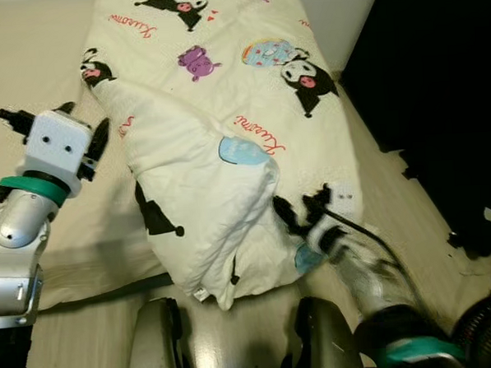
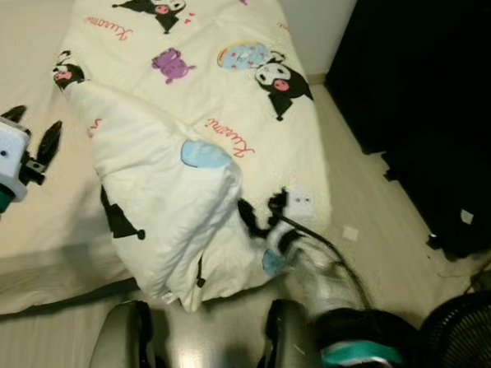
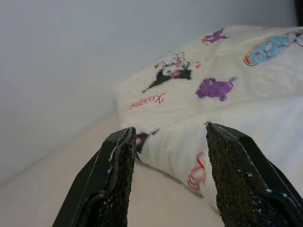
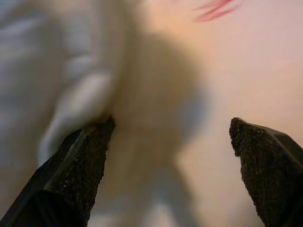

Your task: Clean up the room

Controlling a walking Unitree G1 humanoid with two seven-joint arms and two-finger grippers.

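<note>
Legs of the robot, two silver-grey shells (image 1: 159, 345), sit nearest, just short of the near folded edge of the white cartoon-print quilt (image 1: 217, 111), which I'll use as the landmark.

Right gripper (image 1: 300, 207) is at the quilt's near right corner, next to the thick fold with the pale blue patch (image 1: 242, 151). Fingers spread wide, nothing between them. In the right wrist view cloth fills the gap and one black pad (image 4: 78, 161) looks to touch a white fold; no pinch yet. Arm is motion-blurred in the head views.

Left gripper (image 1: 85, 141) is off the quilt's left edge, above the bare beige mattress sheet (image 1: 25, 72). Jaws apart, empty. Left wrist view looks between the fingers (image 3: 116, 184) along the quilt's folded left edge toward the pale wall (image 3: 57, 71).

Quilt state: lies on the bed, partly doubled over on itself, near half bunched into a fat uneven fold, far half flat with prints showing. Not a neat fold.

Right of the quilt: light floor strip (image 1: 412, 216), then a large black mass (image 1: 446, 83), can't tell what it is. Black round fan grille (image 2: 475, 328) at the near right corner.

Progress, my read: early to middle. Quilt is roughly gathered but not squared or stowed. Left: grab the near corner, finish folding, flatten. Neither gripper has hold of anything now.
</note>
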